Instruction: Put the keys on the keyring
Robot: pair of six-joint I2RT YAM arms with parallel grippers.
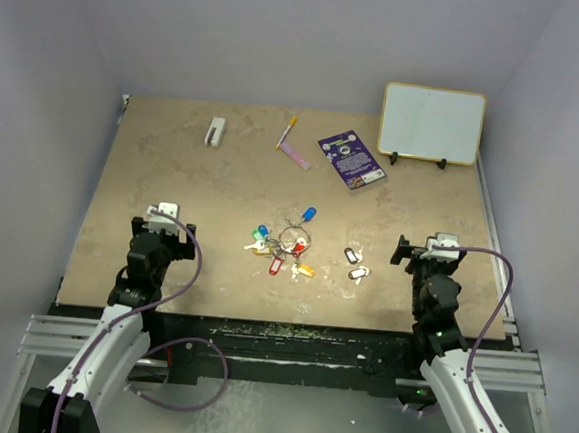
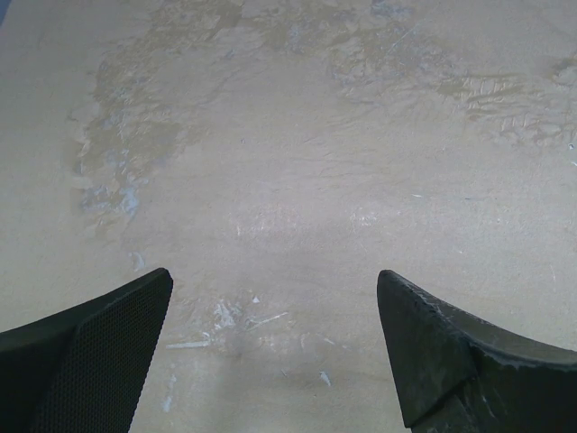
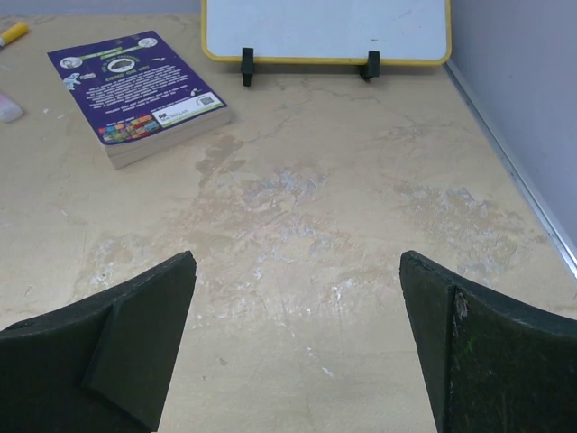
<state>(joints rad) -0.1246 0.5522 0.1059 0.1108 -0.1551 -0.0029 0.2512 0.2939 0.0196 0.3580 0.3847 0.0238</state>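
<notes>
In the top view a cluster of keys (image 1: 279,248) with blue, red, yellow and green tags lies at the table's middle, around a thin silvery keyring (image 1: 295,241). Two black-tagged keys (image 1: 356,265) lie apart, just to its right. My left gripper (image 1: 163,229) stands open at the near left, well left of the cluster. My right gripper (image 1: 419,255) stands open at the near right, right of the black-tagged keys. In both wrist views the fingers (image 2: 90,352) (image 3: 108,352) spread wide over bare tabletop, and no keys show there.
A purple book (image 1: 352,159) lies at the back, beside a small whiteboard on a stand (image 1: 432,124). A pink and yellow marker (image 1: 291,144) and a small white eraser (image 1: 215,131) lie further left at the back. Metal rails run along the near edge.
</notes>
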